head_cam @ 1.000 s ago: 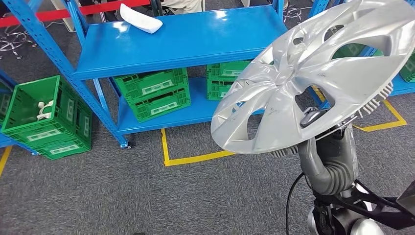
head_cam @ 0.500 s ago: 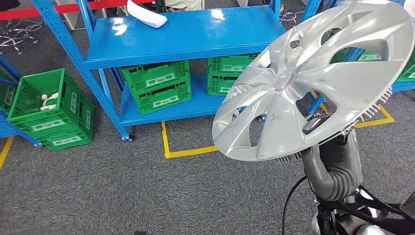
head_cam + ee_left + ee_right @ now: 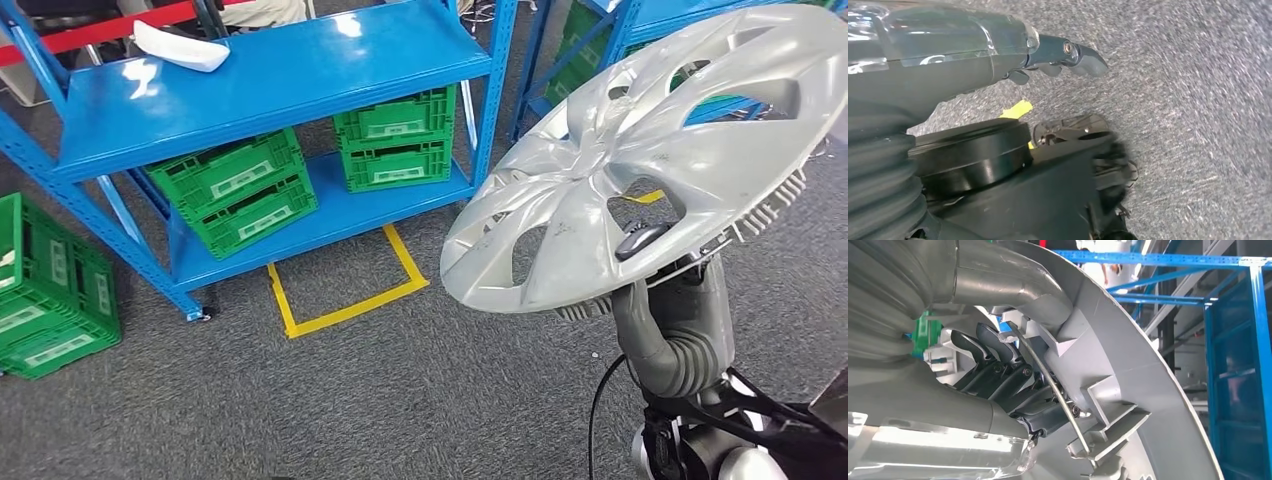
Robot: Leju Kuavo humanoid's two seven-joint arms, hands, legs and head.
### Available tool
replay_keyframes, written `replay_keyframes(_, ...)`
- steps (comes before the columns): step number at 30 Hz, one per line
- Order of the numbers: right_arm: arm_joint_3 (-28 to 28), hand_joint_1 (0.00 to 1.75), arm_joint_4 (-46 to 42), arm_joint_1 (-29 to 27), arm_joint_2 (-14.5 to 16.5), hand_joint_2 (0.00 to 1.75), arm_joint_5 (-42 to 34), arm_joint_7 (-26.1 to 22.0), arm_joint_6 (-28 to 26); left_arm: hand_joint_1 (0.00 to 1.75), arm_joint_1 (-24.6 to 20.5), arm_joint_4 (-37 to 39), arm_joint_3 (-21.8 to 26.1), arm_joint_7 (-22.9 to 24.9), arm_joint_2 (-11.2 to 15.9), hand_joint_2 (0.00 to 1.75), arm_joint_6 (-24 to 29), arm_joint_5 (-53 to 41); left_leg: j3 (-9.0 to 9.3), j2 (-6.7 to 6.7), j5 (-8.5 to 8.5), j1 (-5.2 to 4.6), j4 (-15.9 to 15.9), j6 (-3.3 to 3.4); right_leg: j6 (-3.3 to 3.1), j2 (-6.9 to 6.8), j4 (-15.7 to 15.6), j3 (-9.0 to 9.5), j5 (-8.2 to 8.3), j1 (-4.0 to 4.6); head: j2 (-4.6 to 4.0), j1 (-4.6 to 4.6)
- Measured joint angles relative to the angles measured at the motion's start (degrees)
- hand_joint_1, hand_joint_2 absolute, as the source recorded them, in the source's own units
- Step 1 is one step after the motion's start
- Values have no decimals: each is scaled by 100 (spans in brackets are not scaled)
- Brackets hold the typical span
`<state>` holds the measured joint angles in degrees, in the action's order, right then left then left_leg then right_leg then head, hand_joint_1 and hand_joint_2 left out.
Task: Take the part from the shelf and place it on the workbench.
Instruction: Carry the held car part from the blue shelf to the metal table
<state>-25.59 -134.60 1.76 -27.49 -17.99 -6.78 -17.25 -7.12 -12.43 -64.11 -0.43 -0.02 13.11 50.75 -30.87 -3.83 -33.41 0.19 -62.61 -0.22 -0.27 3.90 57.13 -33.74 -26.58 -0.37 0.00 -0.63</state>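
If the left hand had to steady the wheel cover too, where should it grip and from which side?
Probably the near-left rim of the wheel cover, approached from below-left. The right hand grips through a spoke opening near the lower right edge, so the tilted disc's left rim hangs unsupported. The rim's thin lip, with openings just inside it, offers purchase. The left hand hangs low over the carpet.

No words or numbers can be read anywhere. The green crates [image 3: 232, 190] on the blue shelf [image 3: 270, 75] have white labels on their sides, but the print is too small to make out. The silver wheel cover [image 3: 650, 160] shows no readable brand mark.
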Motion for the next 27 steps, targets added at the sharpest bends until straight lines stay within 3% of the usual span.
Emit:
replay_keyframes(2,7,175,-6,5,-1,175,2,1,-5,0,0,1,0,3,0,175,0,-1,209,-273,140,22,453,31,64,129,29,-61,36,-10,0,8)
replay_keyframes(3,14,175,-11,0,-1,175,4,1,-11,0,3,1,0,7,-1,175,0,-2,222,-299,132,17,506,47,109,202,31,-96,64,-22,0,13)
replay_keyframes(5,33,175,-30,-35,-8,175,14,2,-33,0,4,0,0,18,-8,175,-2,-8,215,-123,175,10,541,104,195,327,26,-158,110,-52,0,23)
replay_keyframes(7,53,175,-49,-70,-28,175,35,3,-63,0,1,-1,0,33,-18,175,-7,-24,204,93,232,20,592,173,255,134,239,-287,-53,-41,0,81)
replay_keyframes(9,76,175,-61,-103,-39,175,59,0,-104,0,13,1,0,64,-20,175,-22,-45,185,324,253,2,609,206,306,-209,904,-554,-468,-34,0,167)
replay_keyframes(11,109,175,-64,-180,-34,175,80,-26,-152,0,29,5,0,113,-7,175,-34,-71,173,552,252,-20,607,211,350,-342,1532,-742,-750,-56,0,205)
replay_keyframes(12,126,175,-65,-228,-33,175,94,-50,-175,0,29,7,0,128,4,175,-34,-83,170,650,249,-25,606,208,360,-370,1572,-700,-734,-66,0,213)
replay_keyframes(13,142,175,-67,-273,-32,175,109,-80,-191,0,23,8,0,137,16,175,-29,-93,172,736,244,-27,605,201,362,-400,1395,-557,-624,-73,0,220)
replay_keyframes(16,202,175,-103,-367,-31,175,146,-190,-207,0,-4,9,0,101,58,175,4,-97,180,930,215,-55,595,149,311,-665,286,94,-230,-45,0,239)
replay_keyframes(18,257,175,-132,-381,-30,175,148,-270,-183,0,-14,11,0,62,94,175,29,-67,175,1041,204,-88,582,96,227,-772,-13,228,-206,-4,0,228)
replay_keyframes(20,299,175,-142,-380,-28,175,131,-333,-143,0,-21,15,0,31,126,175,48,-34,185,1113,181,-89,572,40,140,-674,-29,201,-190,-5,0,206)
replay_keyframes(22,325,175,-149,-368,-25,175,97,-378,-101,0,-32,17,0,-8,149,175,57,-4,122,791,4,-53,377,-17,66,-577,-55,192,-157,-22,0,175)
replay_keyframes(24,335,175,-148,-353,-13,175,13,-465,-29,0,-24,19,1,-61,162,175,62,52,-158,394,-365,-24,-262,-46,11,-481,-67,174,-133,-20,0,115)
replay_keyframes(26,339,175,-124,-344,15,175,-103,-604,70,0,-1,20,2,-102,175,175,62,102,-502,341,-614,-26,-946,-45,-17,-351,-64,151,-120,-6,0,74)
replay_keyframes(27,348,175,-107,-343,32,175,-154,-667,116,0,6,21,2,-109,181,175,62,114,-575,344,-579,-26,-1052,-37,-23,-279,-60,145,-116,-1,0,61)
